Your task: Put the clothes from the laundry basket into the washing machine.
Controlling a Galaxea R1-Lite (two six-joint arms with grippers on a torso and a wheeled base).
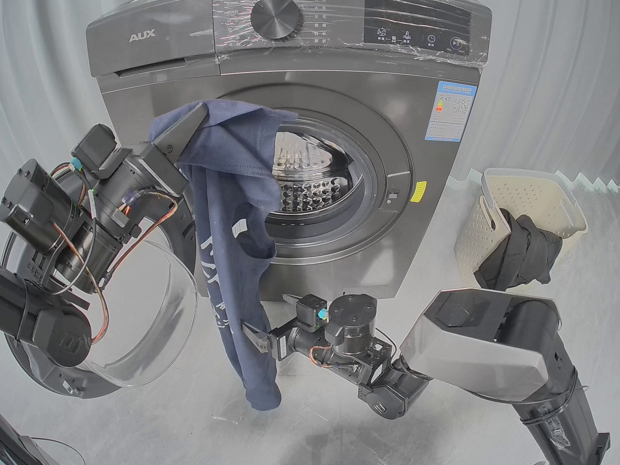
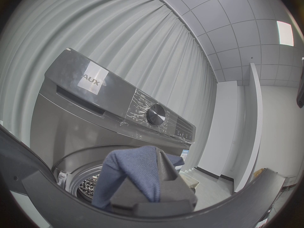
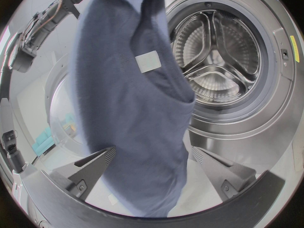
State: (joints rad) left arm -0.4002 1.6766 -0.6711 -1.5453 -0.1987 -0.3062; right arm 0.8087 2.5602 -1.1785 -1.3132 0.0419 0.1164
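My left claw (image 1: 188, 129) grips the navy cotton T-shirt (image 1: 236, 227) before the empty drum of the grey washing machine (image 1: 336, 82), my right claw (image 3: 153, 152) wide around its tail; a black garment (image 1: 524, 254) waits in the cream perforated basket (image 1: 520, 177).

Drum opening of washing machine (image 1: 336, 85): left part hidden by navy shirt (image 1: 232, 163). Door (image 1: 148, 318), left of machine, partly behind L arm (image 1: 97, 188). Laundry basket (image 1: 536, 179), right of machine: bottom hidden by dark garment (image 1: 523, 253). Shirt print too folded to read.
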